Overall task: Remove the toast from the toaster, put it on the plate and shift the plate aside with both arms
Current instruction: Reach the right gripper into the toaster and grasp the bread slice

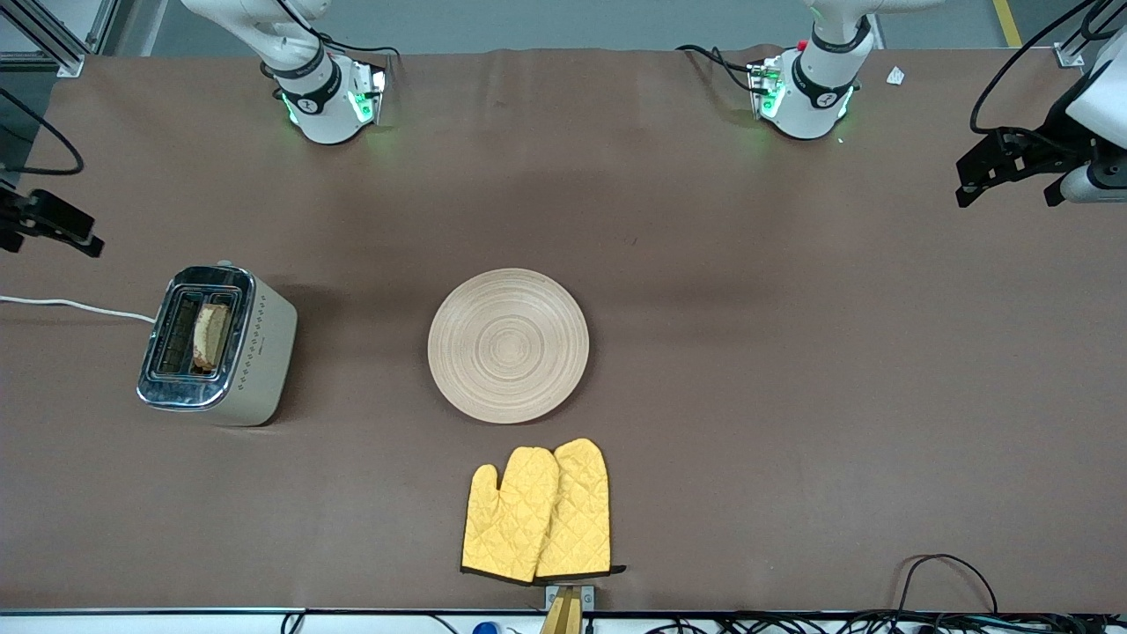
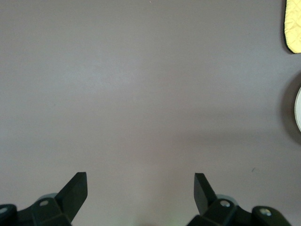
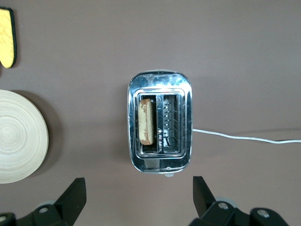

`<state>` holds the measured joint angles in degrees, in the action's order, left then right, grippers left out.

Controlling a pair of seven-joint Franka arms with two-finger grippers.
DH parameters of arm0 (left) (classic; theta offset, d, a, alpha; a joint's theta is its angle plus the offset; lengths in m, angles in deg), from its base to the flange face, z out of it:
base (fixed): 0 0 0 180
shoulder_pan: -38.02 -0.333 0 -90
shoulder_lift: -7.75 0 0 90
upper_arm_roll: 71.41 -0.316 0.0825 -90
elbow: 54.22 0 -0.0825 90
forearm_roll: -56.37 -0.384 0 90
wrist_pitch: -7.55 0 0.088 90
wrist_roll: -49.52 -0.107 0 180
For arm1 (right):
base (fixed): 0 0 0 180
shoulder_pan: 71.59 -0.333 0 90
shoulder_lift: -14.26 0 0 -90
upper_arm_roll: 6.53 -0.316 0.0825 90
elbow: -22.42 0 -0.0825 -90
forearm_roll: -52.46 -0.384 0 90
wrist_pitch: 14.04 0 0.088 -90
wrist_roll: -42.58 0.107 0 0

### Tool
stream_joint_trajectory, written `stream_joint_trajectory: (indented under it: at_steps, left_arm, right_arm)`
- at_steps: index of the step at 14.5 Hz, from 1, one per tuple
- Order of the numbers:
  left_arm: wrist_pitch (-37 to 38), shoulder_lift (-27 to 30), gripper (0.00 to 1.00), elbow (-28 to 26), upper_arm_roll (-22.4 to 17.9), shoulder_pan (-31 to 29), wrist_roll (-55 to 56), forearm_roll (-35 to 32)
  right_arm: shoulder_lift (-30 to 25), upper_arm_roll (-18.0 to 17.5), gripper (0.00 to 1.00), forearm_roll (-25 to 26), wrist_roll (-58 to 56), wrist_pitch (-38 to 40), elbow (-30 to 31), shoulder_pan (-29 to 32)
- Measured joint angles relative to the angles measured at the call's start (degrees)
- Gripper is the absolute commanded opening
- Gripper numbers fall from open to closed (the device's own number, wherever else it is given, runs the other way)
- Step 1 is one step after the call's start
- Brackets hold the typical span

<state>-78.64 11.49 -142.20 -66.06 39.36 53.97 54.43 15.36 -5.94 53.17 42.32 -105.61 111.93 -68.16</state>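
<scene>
From the high front camera, the toast stands on edge in one slot of the toaster at the right arm's end of the desk, its white cord trailing off the edge. The empty plate lies mid-desk, with yellow oven mitts nearer the camera. The left gripper hangs high over bare desk at the left arm's end; the right gripper hangs near the toaster's end. Both are wide open and hold nothing.

In the left wrist view, the left gripper, its fingers spread wide, looks down on bare desk, with only slivers of plate and mitt in sight; this arm waits.

In the right wrist view, the right gripper hovers, fingers apart, above the toaster, the toast sitting in the slot nearer the plate. The slot is narrow, so fingers descending off-centre could strike the chrome top, shove the light toaster or crumble the slice; a weak pinch could drop it short of the plate.
</scene>
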Motion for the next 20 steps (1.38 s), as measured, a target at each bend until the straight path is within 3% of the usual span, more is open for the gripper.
stream_joint_trajectory:
  at_steps: [8,11,12,13,15,17,20]
  left_arm:
    - [1.07,-0.06,1.0,0.87,0.15,0.14,0.0,0.0]
    - [1.1,-0.26,1.0,0.87,0.16,0.13,0.0,0.0]
    - [1.09,-0.3,1.0,0.87,0.16,0.12,0.0,0.0]
    - [1.1,-0.32,1.0,0.87,0.16,0.11,0.0,0.0]
    - [1.1,-0.33,1.0,0.87,0.16,0.08,0.0,0.0]
    - [1.1,-0.34,1.0,0.87,0.15,0.08,0.0,0.0]
    - [1.1,-0.35,1.0,0.87,0.16,0.14,0.0,0.0]
  right_arm:
    - [1.47,-0.04,1.0,-0.02,0.0,-24.25,21.14,-0.72]
    - [5.36,0.13,1.0,-0.02,0.01,-29.67,24.0,-0.52]
    - [6.89,0.16,0.96,-0.02,0.01,-30.4,24.1,-0.44]
    - [8.26,0.21,0.88,-0.02,0.01,-30.88,24.1,-0.36]
    - [10.04,0.31,0.37,-0.02,0.01,-31.44,24.09,-0.28]
    - [10.54,0.33,0.06,-0.02,0.01,-31.49,24.08,-0.27]
    - [10.52,0.25,0.02,-0.02,0.03,-31.25,23.8,-0.34]
